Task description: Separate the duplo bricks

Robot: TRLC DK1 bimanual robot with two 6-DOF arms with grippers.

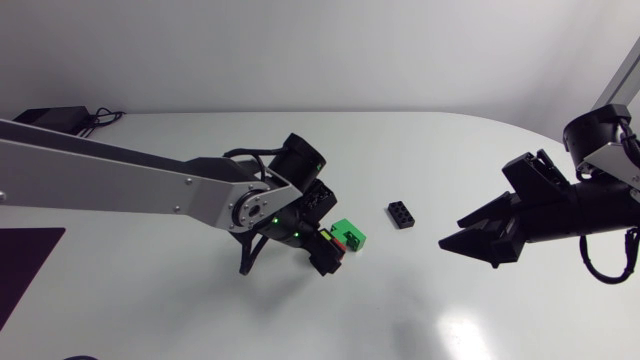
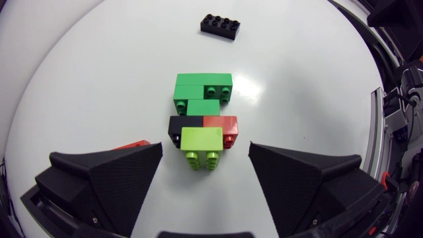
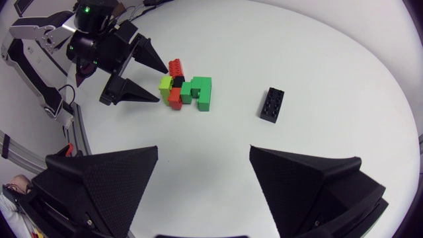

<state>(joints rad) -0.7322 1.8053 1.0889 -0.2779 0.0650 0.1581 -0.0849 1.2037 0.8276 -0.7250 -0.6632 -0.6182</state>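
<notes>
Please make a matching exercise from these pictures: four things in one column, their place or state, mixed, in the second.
1 lone black brick
2 brick cluster
3 left gripper
4 right gripper

A open, at the cluster's lime end
B green, lime, red and black pieces joined
C open, away from every brick
D alone, between cluster and right gripper

Pairs: 1-D, 2-B, 3-A, 4-C

Left arm (image 1: 110, 170): long silver-grey link, small dark screw heads along its face, black wrist joint showing green indicator lights. Right arm (image 1: 626, 75): pale link, black joint, black cable (image 1: 600, 272) looped beneath. Left gripper (image 2: 205, 149) and right gripper (image 3: 203, 149): matte black; fingers (image 3: 99, 182) broad, wedge-shaped, finely textured.
</notes>
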